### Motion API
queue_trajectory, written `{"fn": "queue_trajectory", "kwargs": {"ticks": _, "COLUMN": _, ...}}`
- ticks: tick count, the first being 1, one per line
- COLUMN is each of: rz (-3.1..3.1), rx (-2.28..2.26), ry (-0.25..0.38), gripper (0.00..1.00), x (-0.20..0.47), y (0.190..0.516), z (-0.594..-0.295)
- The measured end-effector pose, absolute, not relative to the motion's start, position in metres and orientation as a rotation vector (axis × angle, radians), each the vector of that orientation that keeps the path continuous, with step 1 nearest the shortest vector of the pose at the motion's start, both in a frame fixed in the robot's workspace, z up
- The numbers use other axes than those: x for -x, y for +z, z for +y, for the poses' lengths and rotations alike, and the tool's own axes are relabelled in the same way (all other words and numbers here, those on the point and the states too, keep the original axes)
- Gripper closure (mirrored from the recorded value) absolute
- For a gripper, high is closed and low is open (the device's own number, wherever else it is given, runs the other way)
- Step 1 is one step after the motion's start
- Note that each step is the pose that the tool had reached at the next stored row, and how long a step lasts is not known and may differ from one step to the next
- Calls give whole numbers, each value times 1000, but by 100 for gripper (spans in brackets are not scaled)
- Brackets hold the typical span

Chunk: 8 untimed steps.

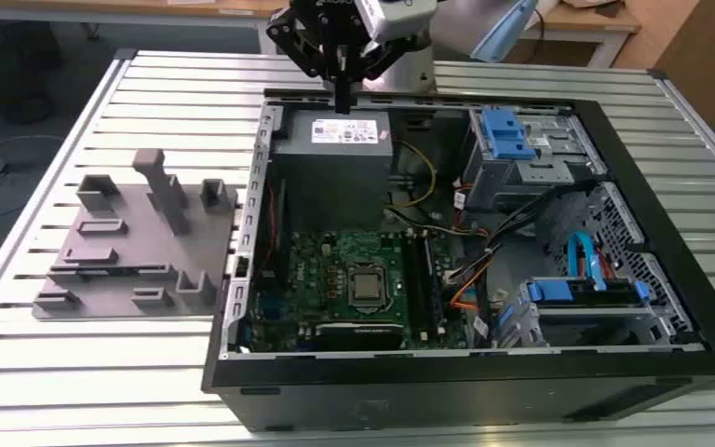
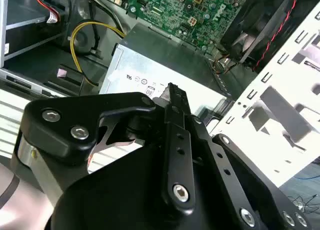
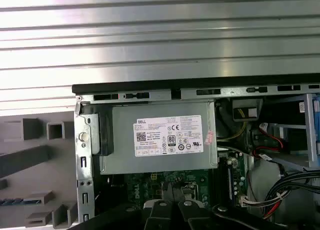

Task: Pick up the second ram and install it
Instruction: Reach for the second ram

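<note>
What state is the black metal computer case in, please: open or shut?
Open: the black computer case has no side panel; green motherboard and grey power supply show.

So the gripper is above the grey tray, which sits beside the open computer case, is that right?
Not quite. The gripper is above the power supply inside the open computer case, not above the grey tray. The tray does sit beside the case. The exterior view shows this.

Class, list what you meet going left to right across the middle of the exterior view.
In order: grey plastic tray with upright posts → green circuit board → metal drive cage with blue latches.
</note>
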State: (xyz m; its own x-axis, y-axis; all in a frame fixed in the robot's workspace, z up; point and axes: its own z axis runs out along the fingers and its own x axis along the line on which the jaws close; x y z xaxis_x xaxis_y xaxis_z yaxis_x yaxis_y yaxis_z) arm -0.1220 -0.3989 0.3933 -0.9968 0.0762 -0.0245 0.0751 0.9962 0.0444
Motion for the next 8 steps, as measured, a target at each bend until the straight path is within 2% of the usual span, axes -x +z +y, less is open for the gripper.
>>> {"fn": "queue_trajectory", "kwargs": {"ticks": 8, "rz": 3112, "rx": -118, "ry": 68, "gripper": 89, "x": 139, "y": 393, "z": -399}}
